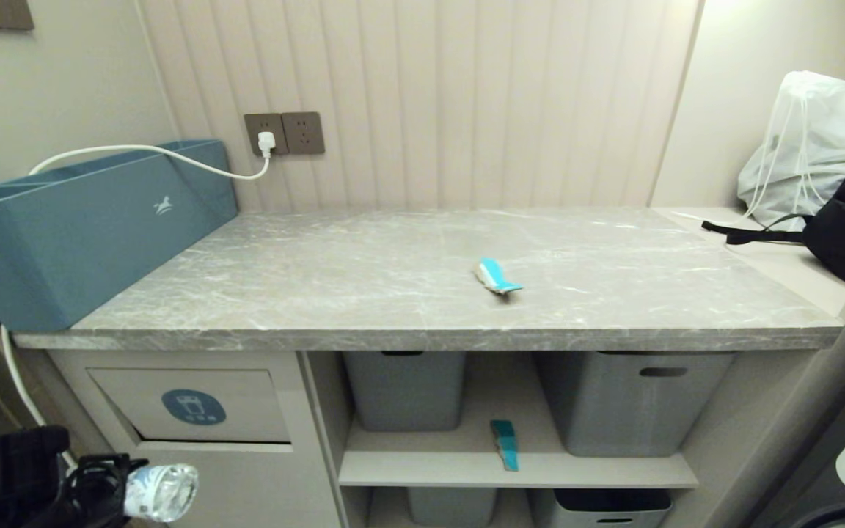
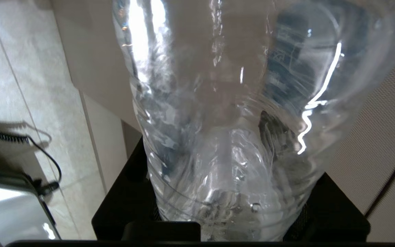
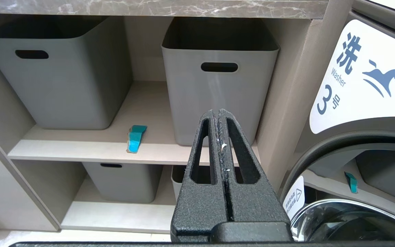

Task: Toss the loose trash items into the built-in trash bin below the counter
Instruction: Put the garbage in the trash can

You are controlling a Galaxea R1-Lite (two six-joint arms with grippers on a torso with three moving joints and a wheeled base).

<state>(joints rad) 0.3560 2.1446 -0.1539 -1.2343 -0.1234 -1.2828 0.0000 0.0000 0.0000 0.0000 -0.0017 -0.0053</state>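
Low at the left corner of the head view, our left gripper [image 1: 111,490] has its jaws clamped on the clear water bottle [image 1: 161,492]. We hold it near one end, so most of the bottle sticks out past the jaws toward the cabinet. In the left wrist view the bottle [image 2: 231,116] fills almost everything, squeezed between the dark jaws. We think we hold it this way so the free end can go in first.

Just above and a bit further in is the trash bin flap [image 1: 191,405], with its round blue picture. It sits in the beige cabinet front, under the left end of the worktop [image 1: 364,279]. The flap looks shut, so the bottle may have to push it open.

Our right gripper [image 3: 220,137] hangs low in front of the shelves with its jaws pressed together and nothing in them. It is only waiting.

Two more bits of trash are left. One teal wrapper [image 1: 496,276] lies on the worktop, a little right of the middle and nearer the front edge. The other wrapper [image 1: 505,444] lies at the front edge of the shelf [image 1: 613,469] below, between two grey tubs [image 1: 626,400].

A long blue box [image 1: 78,220] stands at the left end of the worktop. A white bag [image 1: 807,147] rests on the ledge past the right end. Neither is trash, so we leave them.
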